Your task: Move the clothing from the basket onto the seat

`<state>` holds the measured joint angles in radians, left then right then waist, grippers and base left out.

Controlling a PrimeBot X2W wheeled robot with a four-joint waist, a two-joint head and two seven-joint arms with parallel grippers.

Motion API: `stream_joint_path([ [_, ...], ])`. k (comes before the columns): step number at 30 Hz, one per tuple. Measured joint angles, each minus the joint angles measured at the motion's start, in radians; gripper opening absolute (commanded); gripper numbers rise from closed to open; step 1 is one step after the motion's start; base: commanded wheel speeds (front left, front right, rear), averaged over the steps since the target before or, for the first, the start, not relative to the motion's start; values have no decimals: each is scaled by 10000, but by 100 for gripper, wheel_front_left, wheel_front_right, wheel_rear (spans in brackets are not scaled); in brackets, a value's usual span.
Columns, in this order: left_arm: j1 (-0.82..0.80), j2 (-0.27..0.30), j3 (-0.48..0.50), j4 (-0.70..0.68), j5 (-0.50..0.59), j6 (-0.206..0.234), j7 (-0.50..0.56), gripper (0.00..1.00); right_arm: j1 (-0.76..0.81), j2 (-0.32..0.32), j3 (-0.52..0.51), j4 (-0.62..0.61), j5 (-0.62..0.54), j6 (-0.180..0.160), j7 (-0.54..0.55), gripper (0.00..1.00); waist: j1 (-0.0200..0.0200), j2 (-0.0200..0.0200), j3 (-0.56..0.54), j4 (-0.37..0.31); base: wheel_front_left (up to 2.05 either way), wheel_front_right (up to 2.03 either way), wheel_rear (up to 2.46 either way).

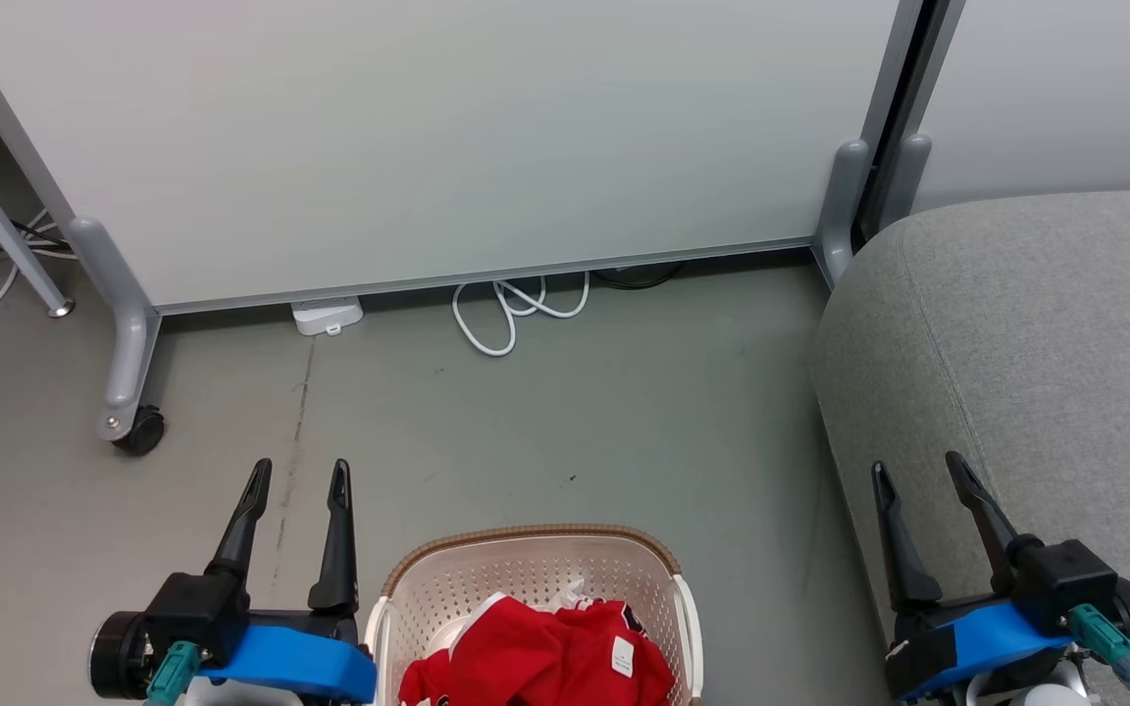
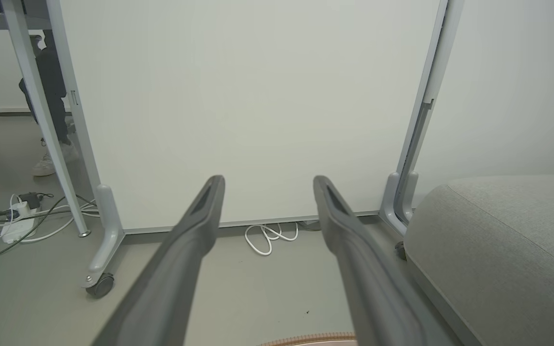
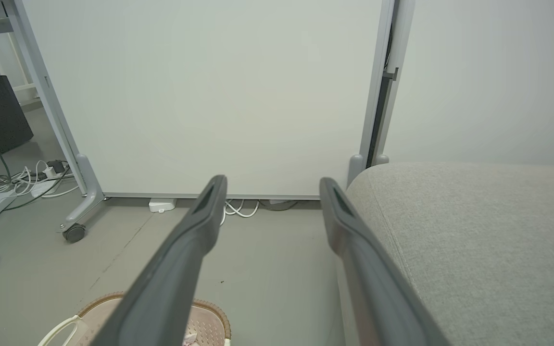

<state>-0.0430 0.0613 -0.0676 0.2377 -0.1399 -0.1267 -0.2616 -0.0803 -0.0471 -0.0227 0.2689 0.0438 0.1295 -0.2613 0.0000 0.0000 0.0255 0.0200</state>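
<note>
The grey concrete floor (image 1: 575, 412) carries everything, and the basket serves as the mark for placing the rest. Beyond the basket, well apart from it, stands a tall white partition panel (image 1: 428, 137) on a grey wheeled frame, closing off the workspace. To the basket's right, near it with a strip of floor between, rises the large light-grey fabric-upholstered seat (image 1: 1046, 343) with rounded edges; what shows of its top is plain fabric, so it looks ready as the drop place.

The cream-white perforated plastic laundry basket (image 1: 526, 579) with a brown woven-look rim sits on the floor close before the robot, probably so that either arm can reach in. Inside it lies the clothing (image 1: 536, 652), a crumpled heap of red sports fabric with white trim, so no part of the task is done yet.

The left end effector (image 1: 300, 471) hangs just beside the basket's left side, its two long dark fingers spread wide and holding nothing. The right end effector (image 1: 916, 466) hovers to the basket's right, by the seat's edge, likewise released and empty. Both point past the basket, which reads as a ready pose; the next move should be a reach down into the heap.

A looped white cable (image 1: 511, 309) lies on the floor beyond the basket. A small white tag (image 1: 623, 656) shows on the clothing in the basket.
</note>
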Motion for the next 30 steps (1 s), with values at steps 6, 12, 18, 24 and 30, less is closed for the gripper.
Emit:
stream_joint_path([
  [6, 1, -10, 8, 0, -8, -21, 0, 100, 0, 0, -10, 0, 12, 0, 0, 100, 0, 0, 17, 5, 0, 0, 0],
  [12, 1, -21, 8, 4, -6, -21, 0, 100, 0, 0, -4, -6, 29, 0, 0, 100, 0, 0, 33, 4, 0, 0, 0],
  [18, 36, -4, 77, 127, -6, -23, -2, 100, -120, 0, 180, -61, 63, 0, 0, 100, 0, 0, 190, -184, 0, 0, 0],
  [24, 0, 12, 205, 374, -6, -23, -13, 100, -246, -6, 430, -207, 105, 0, -2, 100, 0, 0, 602, -619, 0, 0, 0],
  [30, -364, 125, 259, 1097, 82, -23, -13, 100, -579, -10, 706, -424, 144, 4, -4, 100, 1, 0, 1320, -1196, 0, 0, 0],
])
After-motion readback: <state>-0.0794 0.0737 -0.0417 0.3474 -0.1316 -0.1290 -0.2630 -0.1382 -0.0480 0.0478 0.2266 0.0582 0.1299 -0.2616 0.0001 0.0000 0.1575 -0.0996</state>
